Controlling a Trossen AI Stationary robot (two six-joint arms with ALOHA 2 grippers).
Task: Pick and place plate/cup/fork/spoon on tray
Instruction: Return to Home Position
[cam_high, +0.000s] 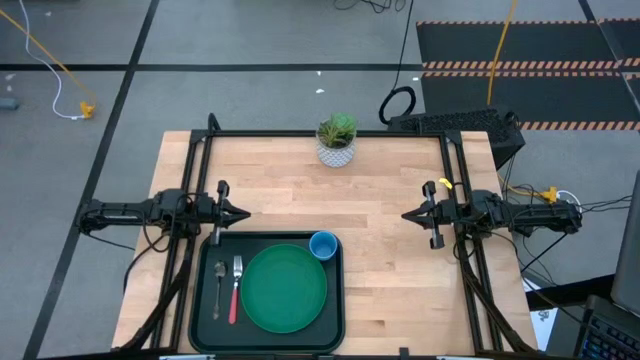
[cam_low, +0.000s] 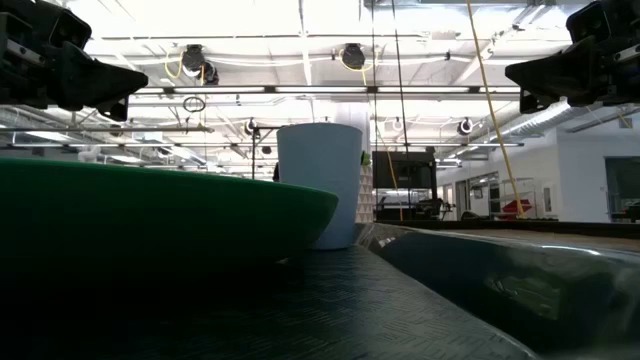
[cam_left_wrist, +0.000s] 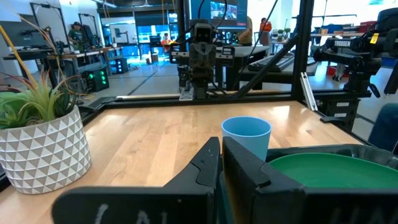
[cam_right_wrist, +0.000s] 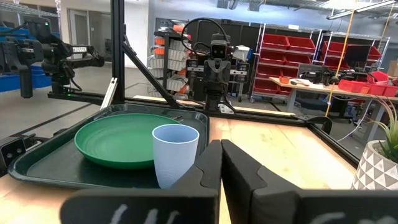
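The dark tray (cam_high: 204, 300) lies at the table's near edge, left of centre. On it rest the green plate (cam_high: 284, 289), the light-blue cup (cam_high: 323, 245) upright at the tray's far right corner, the red-handled fork (cam_high: 236, 290) and the silver spoon (cam_high: 220, 288) left of the plate. The cup (cam_right_wrist: 175, 154) and plate (cam_right_wrist: 121, 138) also show in the right wrist view. My left gripper (cam_high: 243, 213) is shut and empty, above the table beyond the tray's far left. My right gripper (cam_high: 408, 214) is shut and empty at the right.
A white patterned plant pot (cam_high: 337, 139) with a green plant stands at the table's far edge, centre. Black frame rails (cam_high: 320, 133) run along the far and side edges. Bare wood (cam_high: 390, 280) lies between the tray and the right arm.
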